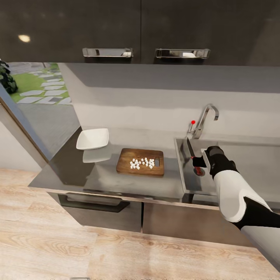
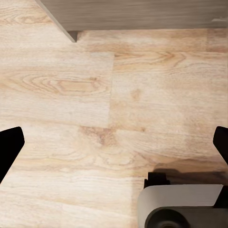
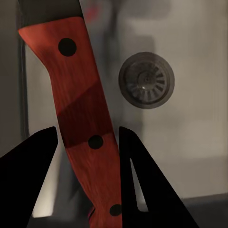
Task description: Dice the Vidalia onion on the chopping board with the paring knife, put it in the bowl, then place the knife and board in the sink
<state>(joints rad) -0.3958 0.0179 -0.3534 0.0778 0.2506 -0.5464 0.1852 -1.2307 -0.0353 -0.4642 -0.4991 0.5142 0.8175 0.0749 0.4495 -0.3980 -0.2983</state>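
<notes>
— Wooden floor planks (image 1: 116, 252) lie closest, running below the dark cabinet fronts. What sits above them?

— Above them runs the grey countertop (image 1: 77, 171). On it, toward the left and far side, rests the white bowl (image 1: 93, 139), and nothing shows inside it. Just right of the bowl and nearer lies the chopping board (image 1: 140, 162), flat, with the diced Vidalia onion (image 1: 141, 163) scattered on it as small white cubes.

— And the right arm?

— It reaches over the sink (image 1: 186, 175), which is right of the board. The right gripper (image 1: 199, 161) hangs above the basin with its fingers closed on the red handle of the paring knife (image 1: 191, 149); the dark blade points toward the far side, near the tap (image 1: 204, 118). From the right wrist camera the handle (image 3: 83, 118) sits clamped between both black fingers (image 3: 28, 180), with the round drain (image 3: 146, 80) below.

— What about the left gripper (image 2: 114, 140)?

— Its wrist camera looks down at the floor, and the two fingertips (image 2: 9, 147) stand far apart at the edges, holding nothing.
</notes>
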